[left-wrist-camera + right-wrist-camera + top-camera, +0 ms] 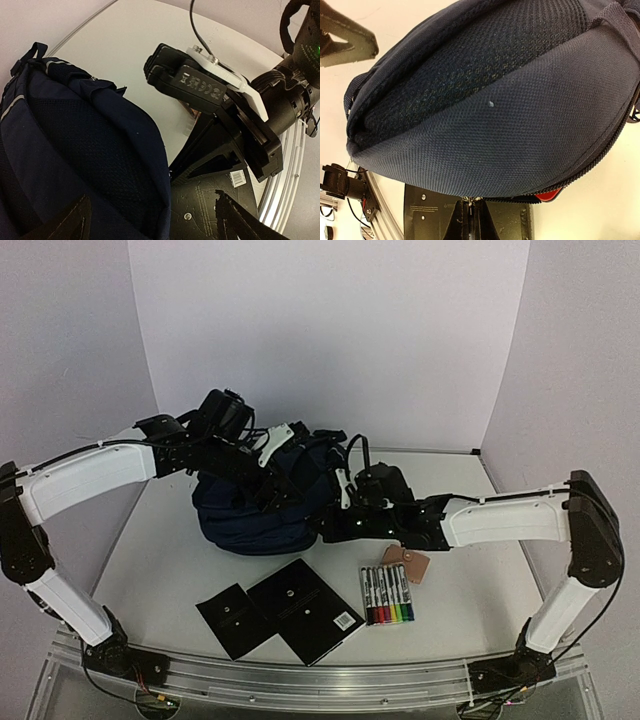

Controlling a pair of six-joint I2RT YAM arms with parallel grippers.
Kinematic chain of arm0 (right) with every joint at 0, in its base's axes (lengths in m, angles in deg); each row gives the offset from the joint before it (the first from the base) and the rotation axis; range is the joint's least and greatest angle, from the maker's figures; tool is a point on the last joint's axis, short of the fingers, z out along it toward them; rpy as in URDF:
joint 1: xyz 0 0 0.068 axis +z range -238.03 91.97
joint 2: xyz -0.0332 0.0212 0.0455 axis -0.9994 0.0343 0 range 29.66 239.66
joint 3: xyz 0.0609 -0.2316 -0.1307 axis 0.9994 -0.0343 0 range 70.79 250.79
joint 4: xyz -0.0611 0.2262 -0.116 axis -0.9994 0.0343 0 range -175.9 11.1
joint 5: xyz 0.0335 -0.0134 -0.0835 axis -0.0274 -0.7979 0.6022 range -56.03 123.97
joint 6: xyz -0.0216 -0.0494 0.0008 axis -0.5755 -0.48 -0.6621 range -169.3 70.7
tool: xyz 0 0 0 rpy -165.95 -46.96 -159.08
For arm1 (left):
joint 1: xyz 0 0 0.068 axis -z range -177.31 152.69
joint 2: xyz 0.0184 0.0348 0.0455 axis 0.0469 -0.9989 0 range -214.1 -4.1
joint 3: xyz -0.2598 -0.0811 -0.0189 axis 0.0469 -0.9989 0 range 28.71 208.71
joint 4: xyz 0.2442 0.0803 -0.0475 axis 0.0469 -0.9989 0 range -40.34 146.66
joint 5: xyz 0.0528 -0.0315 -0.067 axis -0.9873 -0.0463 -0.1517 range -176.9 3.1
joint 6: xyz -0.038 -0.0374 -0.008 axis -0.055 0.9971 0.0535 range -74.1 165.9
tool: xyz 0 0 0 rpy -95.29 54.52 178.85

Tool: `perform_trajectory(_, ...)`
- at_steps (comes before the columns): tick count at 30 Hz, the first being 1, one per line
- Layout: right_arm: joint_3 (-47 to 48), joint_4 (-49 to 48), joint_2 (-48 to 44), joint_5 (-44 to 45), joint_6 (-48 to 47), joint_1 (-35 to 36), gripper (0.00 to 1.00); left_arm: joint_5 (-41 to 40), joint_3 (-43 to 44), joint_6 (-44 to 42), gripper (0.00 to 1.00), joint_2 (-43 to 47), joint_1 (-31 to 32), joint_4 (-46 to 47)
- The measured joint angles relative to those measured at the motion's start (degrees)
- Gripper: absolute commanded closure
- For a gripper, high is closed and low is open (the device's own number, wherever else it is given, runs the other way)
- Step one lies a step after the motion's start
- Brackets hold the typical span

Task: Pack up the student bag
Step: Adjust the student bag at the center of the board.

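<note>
The left gripper [152, 196] hangs over the top of the bag [255, 520] with its fingers [75, 222] spread wide apart and nothing caught between them. In its wrist view the navy fabric and dark mesh fill the space under and to the left of the gripper. A black notebook [210, 205] with a barcode sticker lies on the table under its right finger.

The right gripper [470, 212] is closed, its tips pressed together at the bag's zip line. A small metal zip pull [469, 201] sits right at the tips; whether it is pinched cannot be told. Just to the right of the tips a sliver of red [550, 195] shows in the zip gap. The bag bulges above and ahead of this gripper, filling most of its view.

The bag rests on the white table [470, 630], between the two grippers. Behind the right gripper, toward the arm bases, lie a pack of markers [387, 596] and a tan tag [408, 563]. A smaller black pad [233, 618] lies beside the notebook.
</note>
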Motion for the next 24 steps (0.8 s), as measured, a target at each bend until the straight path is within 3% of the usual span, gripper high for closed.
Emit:
perform_trajectory(4, 0.98, 2.45, -0.28, 0.5, -0.49, -0.01, 1.0, -3.82, 0.0, -0.96, 0.25, -1.0, 2.41, -0.37)
perform_trajectory(10, 3.71, 9.43, -1.85, 3.05, -1.46, 0.0, 1.0, -11.74, 0.02, -2.91, 0.79, -3.14, 4.76, -1.49)
perform_trajectory(13, 4.6, 12.95, -2.75, 5.21, -2.07, 0.14, 1.0, -13.18, 0.02, -3.21, 0.99, -3.04, 5.05, -1.24)
perform_trajectory(24, 13.43, 26.08, -2.94, 14.99, -4.04, 0.26, 1.0, -16.78, 0.02, -7.3, 1.0, -2.08, 5.83, 1.88)
